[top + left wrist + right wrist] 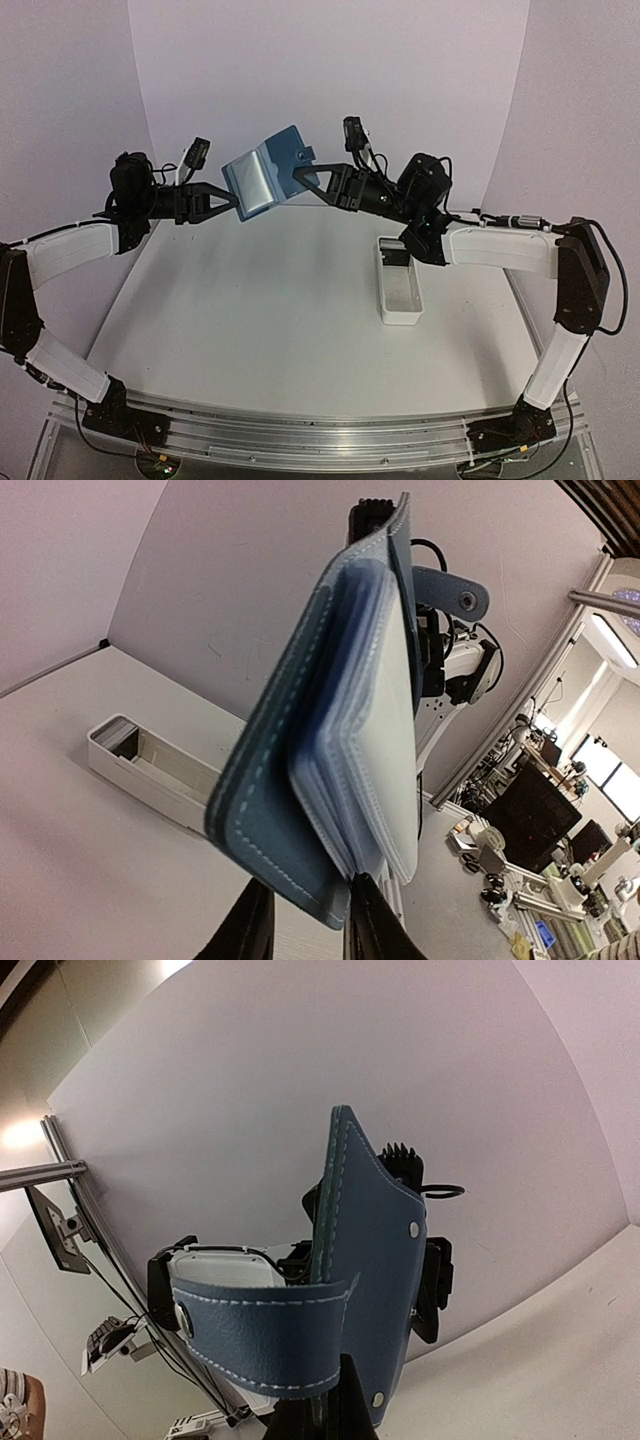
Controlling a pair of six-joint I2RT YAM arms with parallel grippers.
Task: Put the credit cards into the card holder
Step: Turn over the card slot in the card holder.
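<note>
Card holder [268, 172]: I can read no word, brand or number on its blue cover or pockets.
White tray [400, 316]: right of the card holder, no label I can read.
Lab gear [530, 815] behind the card holder: too blurred to read.

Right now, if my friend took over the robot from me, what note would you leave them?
Left end effector: closing on one edge of the card holder.
Right end effector: shut on the holder's other cover, by the snap tab.
Card holder: held open in the air between the two arms, above the table.
Cards: the dark things at the far end of the white tray look like them.
Done: holder picked up and opened.
Left: no card is in either end effector, so all the cards have yet to go in.
</note>
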